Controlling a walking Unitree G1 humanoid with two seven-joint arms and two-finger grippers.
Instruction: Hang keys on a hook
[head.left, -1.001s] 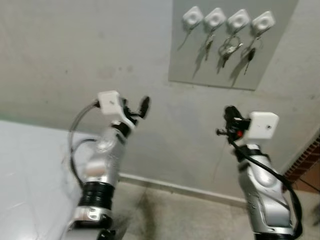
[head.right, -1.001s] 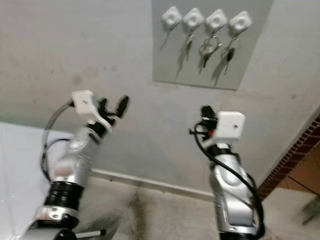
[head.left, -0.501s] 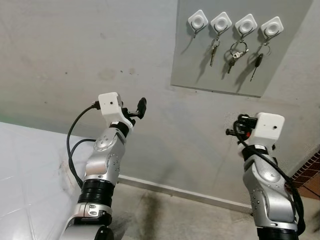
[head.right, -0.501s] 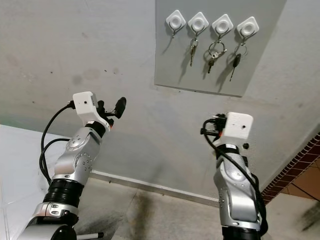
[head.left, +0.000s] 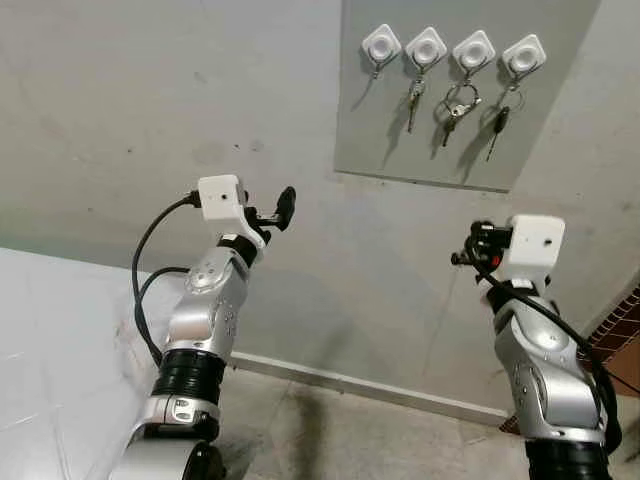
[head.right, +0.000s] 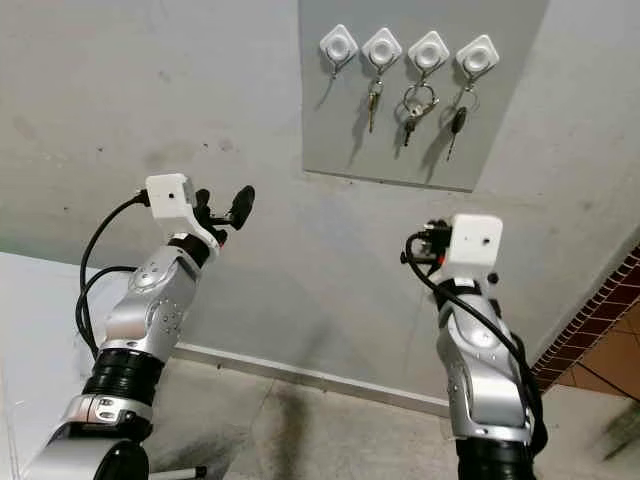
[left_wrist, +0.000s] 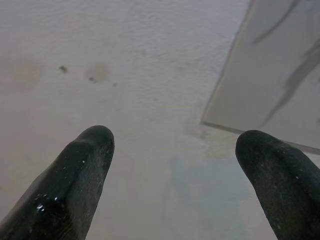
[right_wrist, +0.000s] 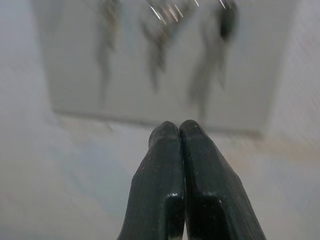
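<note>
Wall panel (head.left: 440, 120) holds keys (head.left: 455, 103); left gripper (left_wrist: 175, 165) spread; right gripper (right_wrist: 180, 131) clenched, empty.

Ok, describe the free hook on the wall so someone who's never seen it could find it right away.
High on the wall is a grey panel carrying a row of four white diamond-shaped hooks. The free hook is the one at the row's left end. The other three hooks each hold keys; this one holds none.

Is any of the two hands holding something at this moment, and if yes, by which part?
Nothing is held. The left hand is open with bare wall between its fingers; the right hand is shut with nothing between them. The keys hang on the hooks.
</note>
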